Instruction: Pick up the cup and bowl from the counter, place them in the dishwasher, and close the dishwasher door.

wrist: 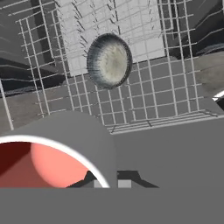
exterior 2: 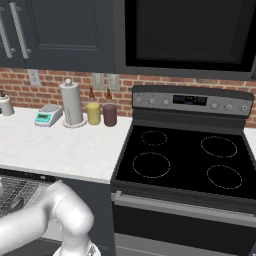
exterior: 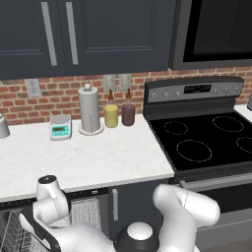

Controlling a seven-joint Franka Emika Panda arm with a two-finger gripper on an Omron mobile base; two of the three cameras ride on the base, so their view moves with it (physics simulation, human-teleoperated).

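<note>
Reaching low and to the left, the white arm is bending down toward the open dark grey dishwasher (exterior: pixel 29 224) beneath the white marbled stone bench (exterior: pixel 98 160). In the hand view, the small short cup (wrist: pixel 57 153) with a white-grey outside and red inside is sitting right against the camera at the lower left, its rim crossing the dark tips of the end effector (wrist: pixel 109 181); the tips are appearing to sit at the cup's rim, but I cannot tell how far apart they are or whether they are truly clamping it. Beyond the cup, the small round grey metallic bowl (wrist: pixel 109 60) with a speckled inside is lying tilted on its side within the grey wire rack (wrist: pixel 144 105) of the dishwasher.

In the left base view, a white paper towel roll (exterior: pixel 89 109) is standing upright at the back of the bench, with a small teal-faced kitchen scale (exterior: pixel 60 127) to its left and 2 jars to its right: a yellow one (exterior: pixel 111 115) and a maroon one (exterior: pixel 128 113), side by side. A black stovetop (exterior: pixel 209 138) is adjoining the bench on the right.
</note>
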